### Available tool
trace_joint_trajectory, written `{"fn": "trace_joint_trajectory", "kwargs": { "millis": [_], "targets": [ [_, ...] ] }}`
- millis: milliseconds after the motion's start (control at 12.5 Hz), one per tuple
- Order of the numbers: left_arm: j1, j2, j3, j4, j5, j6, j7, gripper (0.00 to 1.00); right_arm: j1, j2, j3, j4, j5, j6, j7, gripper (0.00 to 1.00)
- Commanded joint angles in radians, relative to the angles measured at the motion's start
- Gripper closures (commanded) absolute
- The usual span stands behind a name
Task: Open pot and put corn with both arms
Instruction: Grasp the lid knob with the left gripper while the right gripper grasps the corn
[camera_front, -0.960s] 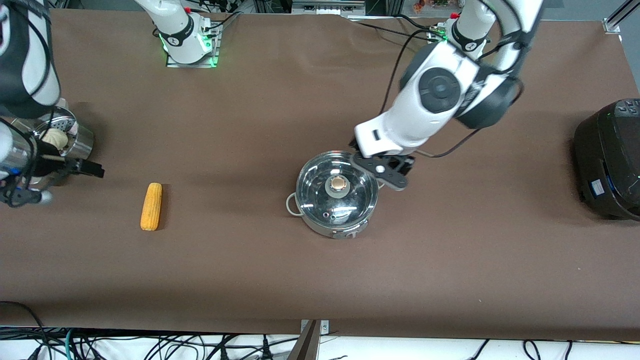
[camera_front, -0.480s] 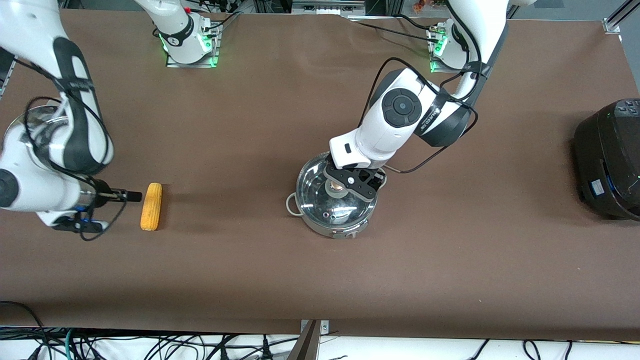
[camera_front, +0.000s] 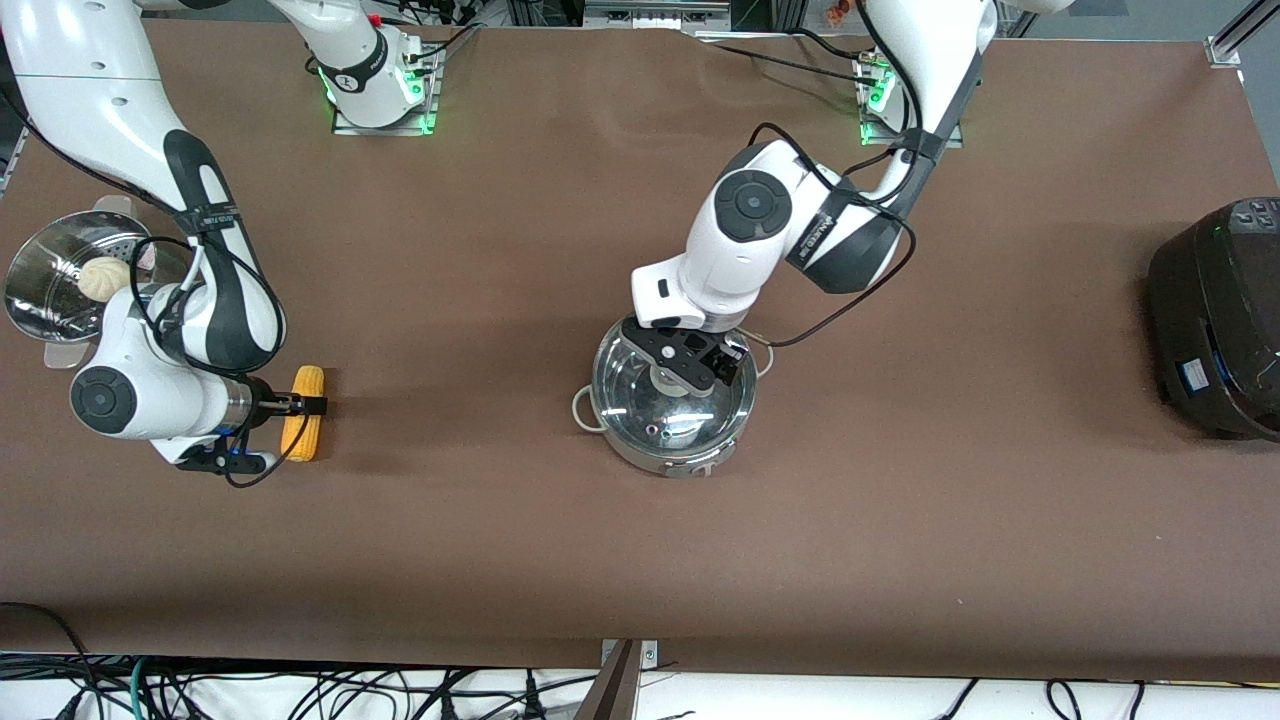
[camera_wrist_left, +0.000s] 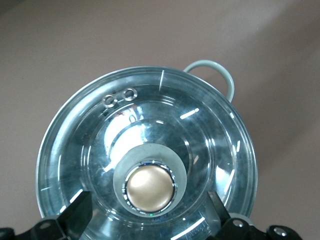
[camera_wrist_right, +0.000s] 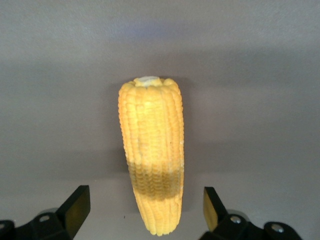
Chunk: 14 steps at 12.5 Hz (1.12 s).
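Note:
The steel pot stands mid-table with its glass lid on. My left gripper is down over the lid, open, with its fingers above the round knob and not touching it. In the left wrist view the knob sits between the open fingers of the left gripper. The yellow corn lies on the table toward the right arm's end. My right gripper is low over the corn, open. In the right wrist view the corn lies between the open fingers of the right gripper.
A steel steamer basket with a white bun stands beside the right arm's elbow. A big black cooker stands at the left arm's end of the table. The pot's loop handle points toward the corn.
The left gripper has come over the lid and down toward the knob. The right arm has swung from the steamer basket over to the corn and now straddles it.

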Motion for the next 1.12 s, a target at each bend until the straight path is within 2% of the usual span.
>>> {"fn": "trace_joint_trajectory", "kwargs": {
  "millis": [0,240,400,480,640,720,800,880,960,1040],
  "targets": [
    [-0.007,0.034,0.005,0.028,0.042,0.001,0.005,0.00,-0.008,0.000,0.003,-0.027,0.001,0.030,-0.018,0.00],
    [-0.007,0.038,0.005,0.031,0.043,0.001,0.012,0.00,-0.018,0.019,0.003,-0.027,0.002,0.048,-0.055,0.00],
    [-0.007,0.046,0.005,0.032,0.042,0.001,0.015,0.05,-0.025,0.028,0.003,-0.027,0.002,0.054,-0.059,0.00],
    [-0.007,0.047,0.005,0.032,0.040,0.003,0.016,0.15,-0.027,0.028,0.003,-0.027,0.002,0.054,-0.059,0.00],
    [-0.009,0.052,0.005,0.034,0.037,0.003,0.010,0.28,-0.027,0.040,0.003,-0.027,0.002,0.070,-0.059,0.00],
    [-0.009,0.052,0.005,0.034,0.037,0.003,0.007,0.39,-0.027,0.042,0.003,-0.027,0.002,0.074,-0.059,0.00],
    [-0.009,0.052,0.003,0.035,0.036,0.003,0.005,0.46,-0.028,0.042,0.004,-0.027,0.004,0.073,-0.061,0.15],
    [-0.009,0.051,0.003,0.035,0.036,0.001,0.004,0.56,-0.028,0.043,0.004,-0.027,0.005,0.073,-0.061,0.34],
    [-0.009,0.048,0.003,0.037,0.036,0.001,0.002,0.57,-0.027,0.043,0.004,-0.027,0.005,0.065,-0.061,0.57],
    [-0.009,0.047,0.003,0.037,0.036,0.001,0.002,0.58,-0.024,0.042,0.004,-0.026,0.005,0.062,-0.061,0.74]
  ]
}}
